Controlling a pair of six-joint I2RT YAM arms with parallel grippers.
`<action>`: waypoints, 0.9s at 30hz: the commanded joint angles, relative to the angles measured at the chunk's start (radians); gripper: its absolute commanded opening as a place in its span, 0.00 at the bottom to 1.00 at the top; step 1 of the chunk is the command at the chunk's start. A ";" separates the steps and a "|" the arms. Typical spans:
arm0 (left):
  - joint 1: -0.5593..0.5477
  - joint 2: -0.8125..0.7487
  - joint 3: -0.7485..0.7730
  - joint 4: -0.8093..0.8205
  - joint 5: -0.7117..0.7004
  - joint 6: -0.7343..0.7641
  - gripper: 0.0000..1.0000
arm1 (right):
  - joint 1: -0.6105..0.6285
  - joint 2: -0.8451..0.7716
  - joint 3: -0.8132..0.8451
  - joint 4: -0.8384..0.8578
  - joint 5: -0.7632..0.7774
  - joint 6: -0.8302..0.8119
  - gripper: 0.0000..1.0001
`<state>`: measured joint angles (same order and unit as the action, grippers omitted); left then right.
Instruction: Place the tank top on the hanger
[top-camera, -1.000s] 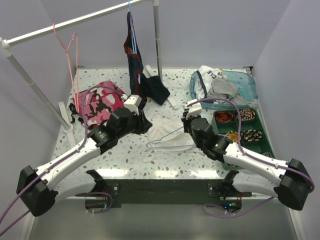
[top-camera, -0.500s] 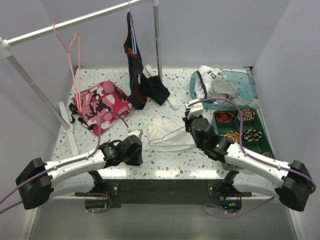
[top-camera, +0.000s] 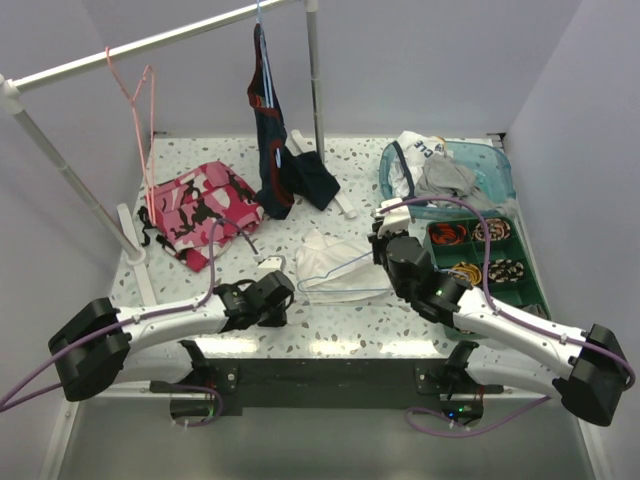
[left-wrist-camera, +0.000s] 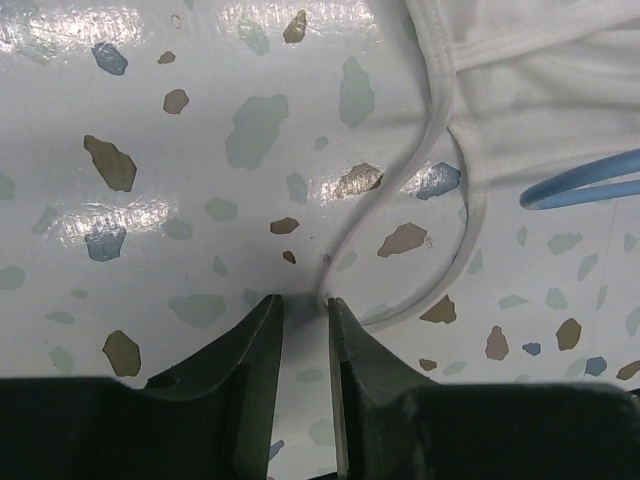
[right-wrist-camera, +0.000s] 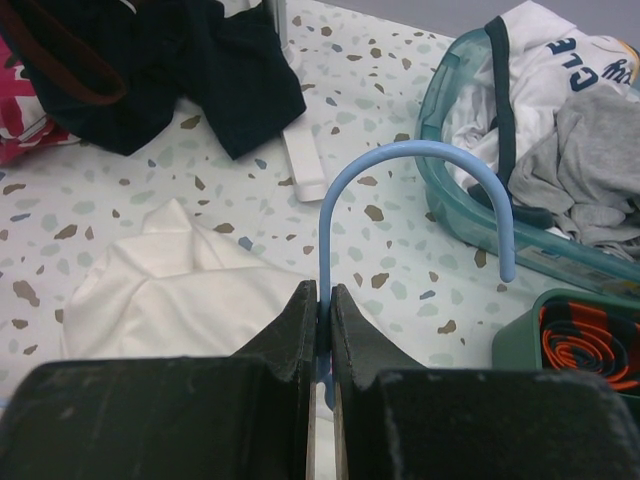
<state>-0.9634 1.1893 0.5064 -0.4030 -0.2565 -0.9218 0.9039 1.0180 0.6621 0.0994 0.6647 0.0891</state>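
Note:
The white tank top (top-camera: 325, 250) lies crumpled on the table's middle, with the light-blue hanger (top-camera: 340, 264) lying across it. My right gripper (top-camera: 373, 248) is shut on the neck of the hanger's hook (right-wrist-camera: 400, 155), with the tank top (right-wrist-camera: 170, 290) to its left below. My left gripper (top-camera: 288, 288) sits low at the tank top's near left edge. In the left wrist view its jaws (left-wrist-camera: 305, 300) stand a narrow gap apart with bare table between them. A thin strap loop (left-wrist-camera: 400, 190) of the tank top (left-wrist-camera: 540, 80) ends at the right fingertip (left-wrist-camera: 345, 325). A bit of the hanger (left-wrist-camera: 590, 180) shows at the right.
A pink camouflage garment (top-camera: 200, 205) lies at the left. A dark navy garment (top-camera: 270, 130) hangs from the rail (top-camera: 150, 45), and a pink hanger (top-camera: 135, 100) hangs further left. A teal bin of clothes (top-camera: 450, 170) and a green tray (top-camera: 480, 255) stand at the right.
My left arm has pulled back from beside the pink garment to the near side, then edged right to the tank top's strap. The right gripper still holds the hanger.

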 joint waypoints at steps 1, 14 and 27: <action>-0.012 0.012 0.038 0.059 -0.044 -0.020 0.30 | 0.009 -0.019 0.030 0.020 0.024 0.009 0.00; -0.054 0.032 0.026 0.082 -0.067 -0.040 0.29 | 0.012 -0.015 0.025 0.022 0.027 0.015 0.00; -0.067 -0.023 0.098 0.018 -0.227 -0.022 0.00 | 0.015 0.004 0.039 0.028 0.030 0.001 0.00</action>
<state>-1.0245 1.2243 0.5182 -0.3634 -0.3740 -0.9508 0.9100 1.0206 0.6621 0.0975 0.6647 0.0902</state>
